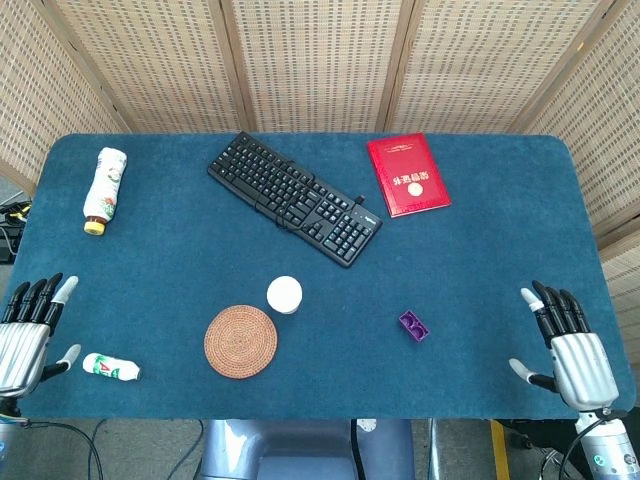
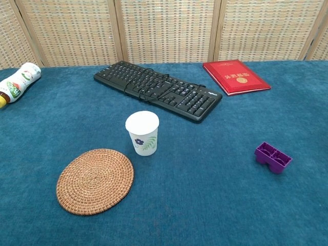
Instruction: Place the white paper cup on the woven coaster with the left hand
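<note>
Left hand (image 1: 24, 335) empty; one cup (image 2: 142, 132), one coaster (image 2: 95, 180).

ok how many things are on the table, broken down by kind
bottles: 2, large and small
paper cup: 1
woven coaster: 1
keyboard: 1
red book: 1
purple block: 1
total: 7
</note>
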Robot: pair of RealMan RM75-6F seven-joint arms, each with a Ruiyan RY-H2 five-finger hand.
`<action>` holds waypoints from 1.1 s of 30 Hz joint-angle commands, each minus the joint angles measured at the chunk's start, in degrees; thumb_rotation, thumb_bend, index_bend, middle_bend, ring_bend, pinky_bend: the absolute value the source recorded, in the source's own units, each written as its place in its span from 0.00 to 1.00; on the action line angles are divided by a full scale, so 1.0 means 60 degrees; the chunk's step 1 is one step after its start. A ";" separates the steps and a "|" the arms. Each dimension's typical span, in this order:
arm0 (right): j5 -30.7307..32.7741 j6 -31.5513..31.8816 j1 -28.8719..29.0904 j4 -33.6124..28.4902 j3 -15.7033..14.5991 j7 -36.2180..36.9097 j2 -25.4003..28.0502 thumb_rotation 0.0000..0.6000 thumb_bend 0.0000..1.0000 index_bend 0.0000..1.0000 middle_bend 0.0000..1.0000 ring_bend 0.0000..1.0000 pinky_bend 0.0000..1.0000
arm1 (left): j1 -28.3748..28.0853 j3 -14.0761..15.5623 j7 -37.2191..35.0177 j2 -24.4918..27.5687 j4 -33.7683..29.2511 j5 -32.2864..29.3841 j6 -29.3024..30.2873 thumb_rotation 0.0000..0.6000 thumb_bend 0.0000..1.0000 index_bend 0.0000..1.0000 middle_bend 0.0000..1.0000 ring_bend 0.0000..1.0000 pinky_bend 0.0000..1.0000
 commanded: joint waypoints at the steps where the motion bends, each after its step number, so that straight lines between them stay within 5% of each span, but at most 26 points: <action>1: 0.0017 -0.0005 -0.0005 0.0018 0.0000 0.0036 0.0003 1.00 0.08 0.03 0.00 0.00 0.00 | -0.0017 0.0005 0.0053 -0.0018 -0.0013 0.0043 -0.0002 1.00 0.27 0.00 0.00 0.00 0.00; 16: 0.0110 -0.0023 -0.0024 0.0050 0.0028 0.0113 0.0013 1.00 0.08 0.03 0.00 0.00 0.00 | -0.1150 -0.0352 -0.0490 0.0417 -0.0051 0.1209 -0.0708 1.00 0.27 0.00 0.00 0.00 0.00; 23: 0.0293 -0.0044 -0.0044 0.0121 0.0099 0.0285 0.0040 1.00 0.08 0.03 0.00 0.00 0.00 | -0.2663 -0.0966 -0.0583 0.0917 -0.0206 0.1582 -0.2088 1.00 0.27 0.00 0.00 0.00 0.00; 33: 0.0464 -0.0123 -0.0042 0.0282 0.0150 0.0652 0.0065 1.00 0.08 0.03 0.00 0.00 0.00 | -0.4793 -0.1531 -0.0008 0.0082 0.0104 0.0765 -0.4851 1.00 0.27 0.00 0.00 0.00 0.00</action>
